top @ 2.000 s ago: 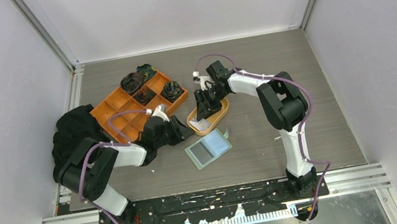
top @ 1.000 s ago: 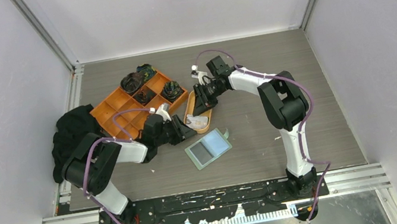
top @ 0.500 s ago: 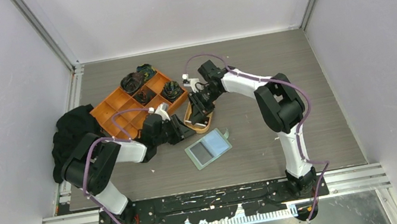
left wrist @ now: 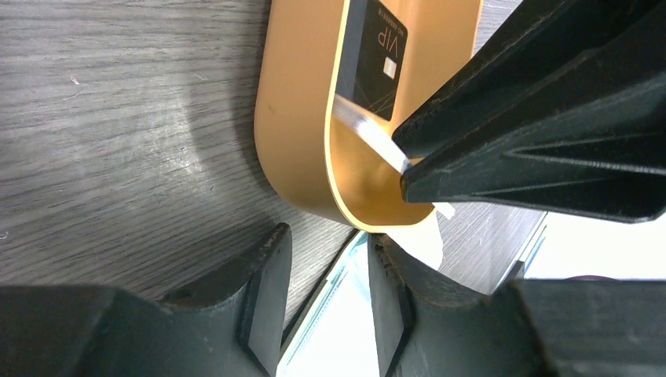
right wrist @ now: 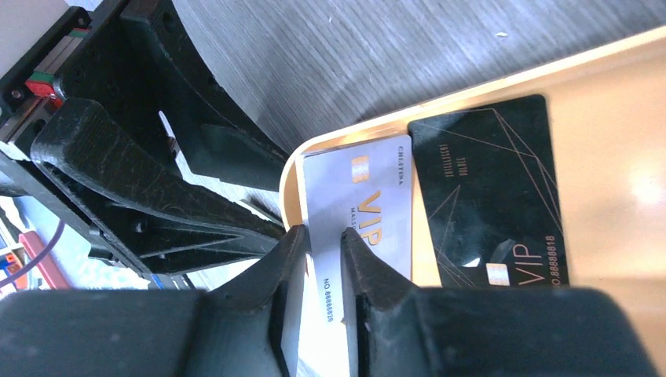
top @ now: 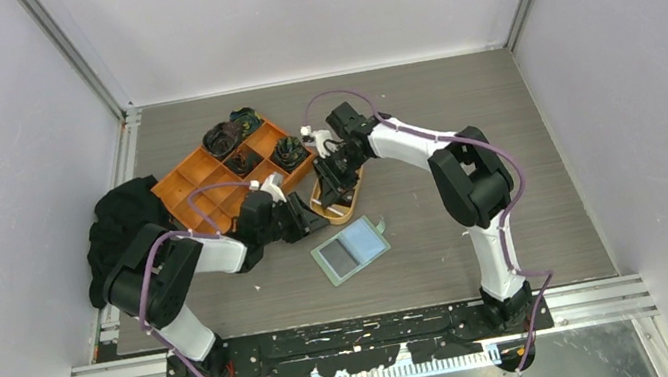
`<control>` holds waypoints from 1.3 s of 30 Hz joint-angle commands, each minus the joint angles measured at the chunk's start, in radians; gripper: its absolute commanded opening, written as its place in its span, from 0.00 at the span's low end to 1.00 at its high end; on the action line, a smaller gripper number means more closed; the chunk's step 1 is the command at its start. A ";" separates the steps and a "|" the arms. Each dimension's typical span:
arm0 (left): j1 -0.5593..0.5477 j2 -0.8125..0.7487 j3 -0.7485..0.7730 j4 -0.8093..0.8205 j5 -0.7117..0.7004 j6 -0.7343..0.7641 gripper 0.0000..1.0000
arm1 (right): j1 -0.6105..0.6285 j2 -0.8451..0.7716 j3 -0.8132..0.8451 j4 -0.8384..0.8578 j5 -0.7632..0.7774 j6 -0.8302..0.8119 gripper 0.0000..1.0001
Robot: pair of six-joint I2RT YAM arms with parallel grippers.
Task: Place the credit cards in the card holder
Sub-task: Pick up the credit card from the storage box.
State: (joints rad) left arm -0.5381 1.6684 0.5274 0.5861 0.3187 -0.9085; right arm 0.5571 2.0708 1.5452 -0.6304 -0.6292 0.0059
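From above, the right pincer [top: 330, 187] is down in the orange dish [top: 344, 211], and the left pincer [top: 308, 221] sits just beside the dish's near-left end. The card holder [top: 352, 249] lies open on the table [top: 502, 121], just in front of the dish, pockets up. The compartment tray [top: 198, 185] crowds the left side. There is open table to the right of the holder, so that looks the cleaner way out.

Over to the left wrist: its fingers stand moderately apart with nothing between them, pointed at the dish's rounded end. Inside, the black card [left wrist: 375, 63] lies flat, while the pale card [left wrist: 369, 137] tilts up on one edge at the tips of the right arm's fingers.

Now the right wrist: the jaws are almost closed, but still apart at the long edge of that pale card just inside the dish rim. The black card lies right alongside it.

The step looks like lifting the pale card out. It is best raised straight up until it clears the rim, because dragging it sideways could catch the wall or shift the black card. The grip would be thin, on the edge only, so a slow swing toward the holder seems wise. The left arm is close, and I would watch that gap.
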 commanded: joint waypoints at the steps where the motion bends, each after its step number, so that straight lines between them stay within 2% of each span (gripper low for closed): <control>1: 0.019 -0.016 0.023 -0.025 -0.024 0.026 0.43 | -0.026 -0.018 -0.011 0.001 0.100 -0.008 0.24; 7: 0.027 -0.032 0.015 -0.026 -0.018 0.028 0.45 | -0.054 -0.017 -0.019 0.009 0.075 0.023 0.15; 13: 0.036 -0.045 0.019 -0.032 -0.010 0.032 0.46 | -0.081 -0.014 -0.025 0.020 0.041 0.046 0.13; 27: 0.038 -0.031 0.039 -0.032 0.015 0.033 0.47 | -0.117 0.073 -0.019 0.032 -0.165 0.106 0.21; 33: 0.040 -0.025 0.043 -0.032 0.018 0.033 0.47 | -0.115 0.089 -0.024 0.052 -0.192 0.137 0.28; 39: 0.040 -0.028 0.045 -0.029 0.023 0.028 0.47 | -0.105 0.103 -0.027 0.073 -0.193 0.165 0.29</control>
State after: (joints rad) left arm -0.5056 1.6501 0.5423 0.5404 0.3367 -0.8886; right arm 0.4404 2.1616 1.5211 -0.5766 -0.8066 0.1440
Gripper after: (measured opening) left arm 0.470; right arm 0.283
